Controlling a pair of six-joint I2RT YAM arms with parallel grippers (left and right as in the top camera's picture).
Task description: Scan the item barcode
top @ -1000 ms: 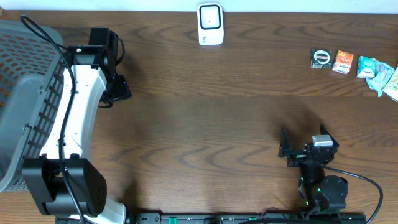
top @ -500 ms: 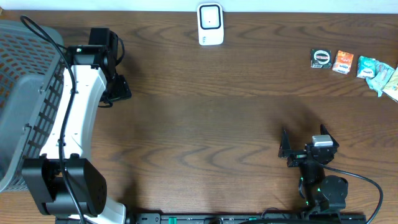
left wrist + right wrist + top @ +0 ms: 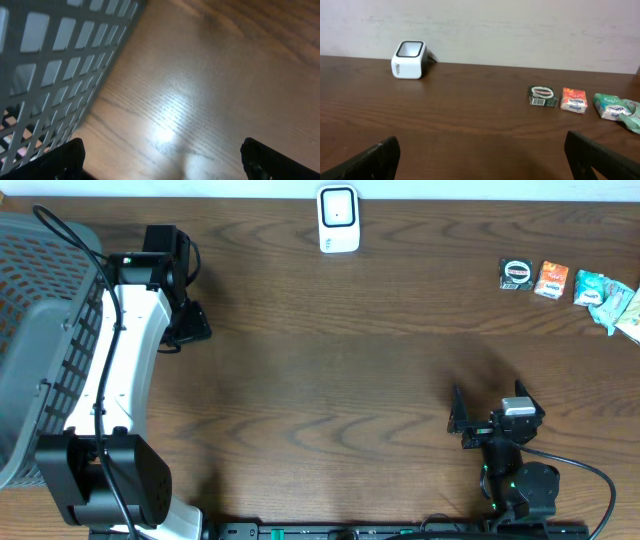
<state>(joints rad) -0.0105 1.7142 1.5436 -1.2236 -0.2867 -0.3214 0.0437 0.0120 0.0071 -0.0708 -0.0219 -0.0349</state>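
left gripper (image 3: 162,160) spread, empty | right gripper (image 3: 482,155) spread, empty, facing packets (image 3: 574,99) | scanner (image 3: 409,59) central, likely so either arm reaches

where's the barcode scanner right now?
In the overhead view the white scanner stands at the far edge of the table, about centre, well left of the row of small packets.

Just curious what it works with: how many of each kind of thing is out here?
Robot arms: 2
Basket: 1
Scanner: 1
Small packets: at least 4; the rightmost overlap at the picture's edge
Total: at least 8
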